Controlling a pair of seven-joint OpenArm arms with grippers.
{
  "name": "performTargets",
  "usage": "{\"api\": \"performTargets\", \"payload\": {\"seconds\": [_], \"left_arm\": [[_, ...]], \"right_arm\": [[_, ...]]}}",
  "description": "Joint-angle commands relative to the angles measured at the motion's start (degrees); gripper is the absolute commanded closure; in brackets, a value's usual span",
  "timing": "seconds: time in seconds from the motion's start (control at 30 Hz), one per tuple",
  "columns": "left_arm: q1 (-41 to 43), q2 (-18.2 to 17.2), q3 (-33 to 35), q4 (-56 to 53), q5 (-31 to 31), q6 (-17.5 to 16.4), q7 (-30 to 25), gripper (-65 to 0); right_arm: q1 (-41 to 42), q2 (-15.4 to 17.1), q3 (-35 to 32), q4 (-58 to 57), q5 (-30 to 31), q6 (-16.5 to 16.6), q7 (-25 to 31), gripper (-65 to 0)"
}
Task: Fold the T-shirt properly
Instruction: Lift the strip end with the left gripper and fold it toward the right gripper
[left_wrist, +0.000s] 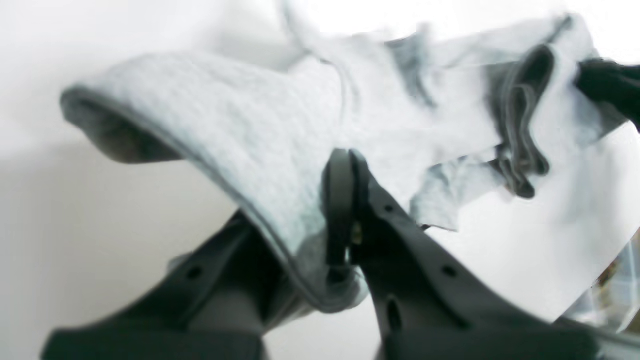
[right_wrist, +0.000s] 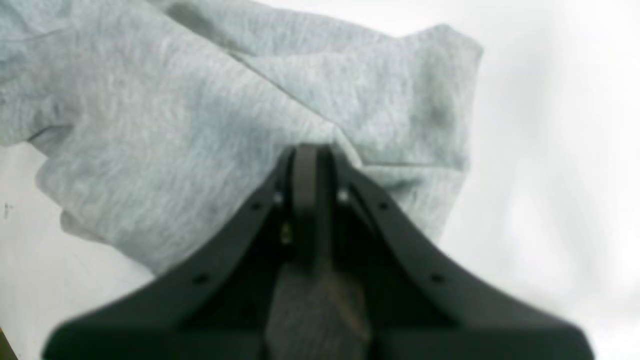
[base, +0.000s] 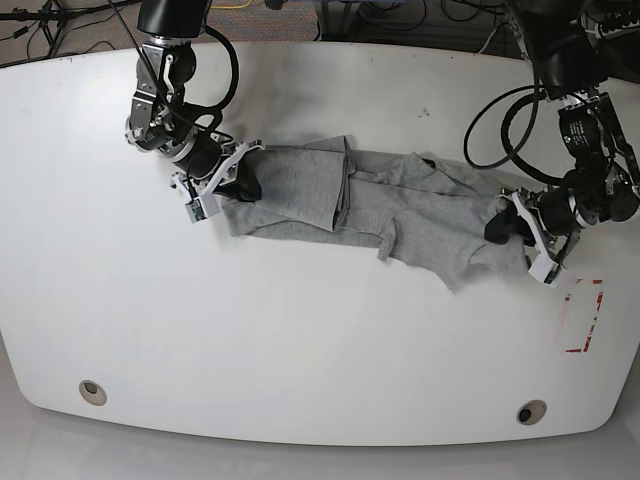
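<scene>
Where cables trail, white table (base: 320, 340), T-shirt (base: 400, 215).

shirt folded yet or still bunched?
Not neatly folded. The T-shirt lies stretched between the left gripper and right gripper, wrinkled, layers overlapping unevenly.

Soft matt cloth T-shirt (base: 400, 215) (glossy table (base: 300, 340))

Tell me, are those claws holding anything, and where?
Both grip the T-shirt: left gripper pinches one end's edge, right gripper pinches the opposite end.
</scene>
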Motion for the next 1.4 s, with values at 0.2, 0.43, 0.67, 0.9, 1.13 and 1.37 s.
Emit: {"api": "performTargets", "payload": {"seconds": [0.2, 0.43, 0.67, 0.9, 1.13, 1.37], "left_arm": [[-1.3, -0.3, 10.9, 11.2, -5.8, -0.1, 0.3, 0.0], [-1.5, 5.1, 15.6, 12.4, -6.1, -0.1, 0.7, 0.0], [-1.6, 10.0, 20.0, 12.1, -5.8, -0.1, 0.7, 0.0], [-1.6, 16.0, 22.1, 12.0, -2.6, -0.1, 0.7, 0.0], [-1.7, 22.0, 25.2, 11.9, 1.5, -0.1, 0.7, 0.0], [-3.2, 23.4, 28.0, 7.9, 5.1, -0.1, 0.4, 0.0]], "right_arm": [[-0.3, 0.4, 0.1, 0.2, -2.0, -0.1, -2.4, -3.8], [-0.3, 0.4, 0.1, 0.2, -2.0, -0.1, -2.4, -3.8], [-0.2, 0.4, 0.0, 0.2, -2.0, -0.1, -2.4, -3.8], [-0.3, 0.8, -2.6, 0.4, -2.0, -0.1, -2.4, -3.8], [-0.3, 0.5, -3.2, 0.3, -2.0, -0.1, -2.4, -3.8], [-0.2, 0.4, -3.2, 0.3, -2.0, -0.1, -2.4, -3.8]]}}
